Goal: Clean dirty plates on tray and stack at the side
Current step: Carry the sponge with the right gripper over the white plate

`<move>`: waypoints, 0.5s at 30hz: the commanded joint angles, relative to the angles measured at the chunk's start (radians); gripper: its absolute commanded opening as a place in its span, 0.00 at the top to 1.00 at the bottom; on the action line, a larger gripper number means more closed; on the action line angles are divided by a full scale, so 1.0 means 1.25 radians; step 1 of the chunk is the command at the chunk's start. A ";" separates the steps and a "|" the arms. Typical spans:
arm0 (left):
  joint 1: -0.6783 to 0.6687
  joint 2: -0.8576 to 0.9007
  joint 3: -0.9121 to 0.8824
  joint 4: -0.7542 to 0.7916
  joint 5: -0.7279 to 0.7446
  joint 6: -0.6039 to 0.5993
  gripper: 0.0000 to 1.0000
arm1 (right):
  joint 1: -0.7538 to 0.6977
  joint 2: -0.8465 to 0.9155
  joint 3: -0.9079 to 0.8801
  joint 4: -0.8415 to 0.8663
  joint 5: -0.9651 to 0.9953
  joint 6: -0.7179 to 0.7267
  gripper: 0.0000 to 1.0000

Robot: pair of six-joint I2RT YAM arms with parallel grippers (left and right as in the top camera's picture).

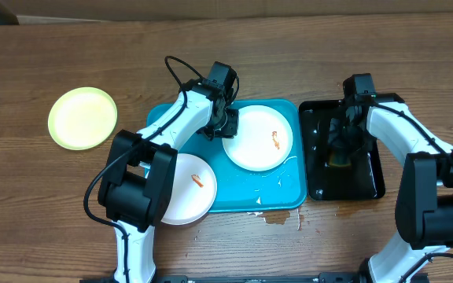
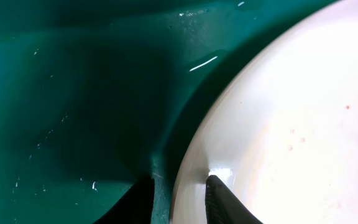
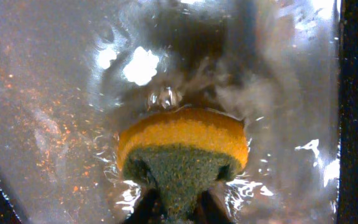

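Sponge (image 3: 182,155) pinched in right jaws; left jaws open astride white plate (image 2: 291,124) rim.

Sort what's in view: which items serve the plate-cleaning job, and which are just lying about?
Job: turquoise tray; white plate with an orange smear; second smeared white plate; lime-green plate; sponge; wet black tray.
Lying about: small puddle on the wooden table.
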 commanded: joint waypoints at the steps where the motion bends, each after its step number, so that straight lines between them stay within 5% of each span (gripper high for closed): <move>1: -0.005 0.003 -0.005 0.006 -0.006 0.000 0.75 | 0.003 0.002 -0.002 0.002 -0.006 -0.002 0.96; 5: -0.005 0.003 -0.005 0.012 -0.015 0.000 0.82 | 0.003 0.001 0.046 -0.066 -0.006 -0.002 0.96; 6: -0.005 0.003 -0.005 0.012 -0.014 0.000 0.94 | 0.002 0.001 0.091 -0.124 0.000 -0.002 0.96; 15: -0.005 0.003 -0.005 -0.001 -0.014 0.000 0.96 | 0.004 0.001 0.189 -0.232 0.016 0.026 0.96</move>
